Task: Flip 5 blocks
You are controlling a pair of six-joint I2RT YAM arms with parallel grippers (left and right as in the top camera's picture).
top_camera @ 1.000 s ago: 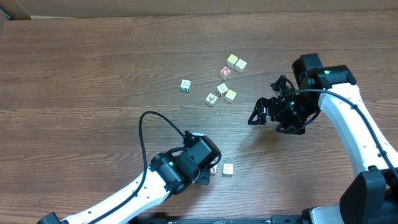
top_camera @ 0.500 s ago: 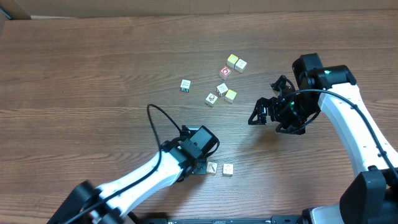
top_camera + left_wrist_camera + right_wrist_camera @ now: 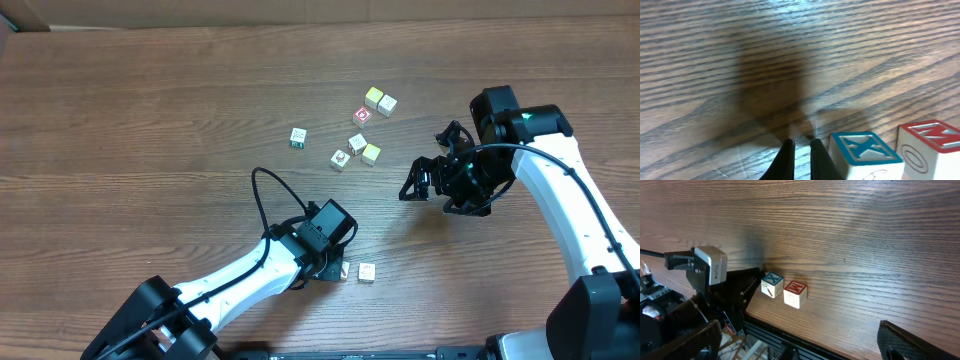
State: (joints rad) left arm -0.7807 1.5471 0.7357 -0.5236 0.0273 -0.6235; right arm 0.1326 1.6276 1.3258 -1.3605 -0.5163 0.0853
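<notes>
- The left gripper [image 3: 801, 145] is pointing down at the table [image 3: 715, 60] near its front edge. Its fingers are pressed together with nothing between them.
- Just right of those tips, the blue-X block [image 3: 860, 150] is sitting flat. The red-letter block [image 3: 932, 142] is close beside it across a slim gap.
- I'm worrying that a push from the closed tips could slide the blue-X block into its neighbour instead of tipping it. Either block could also skid off the nearby front edge.
- Farther back, mid-table, the other picture-faced blocks [image 3: 340, 159] are lying loosely scattered. They are mixed in with two yellow-topped cubes [image 3: 371, 153] and a red-faced cube [image 3: 362, 116], so a reach there risks bumping or flipping the wrong cube.
- The right gripper [image 3: 430, 162] is hanging over bare wood to the right of that scatter, fingers spread wide and carrying nothing.
- I'm seeing no tray, bowl or box anywhere; every cube is resting straight on the tabletop.
</notes>
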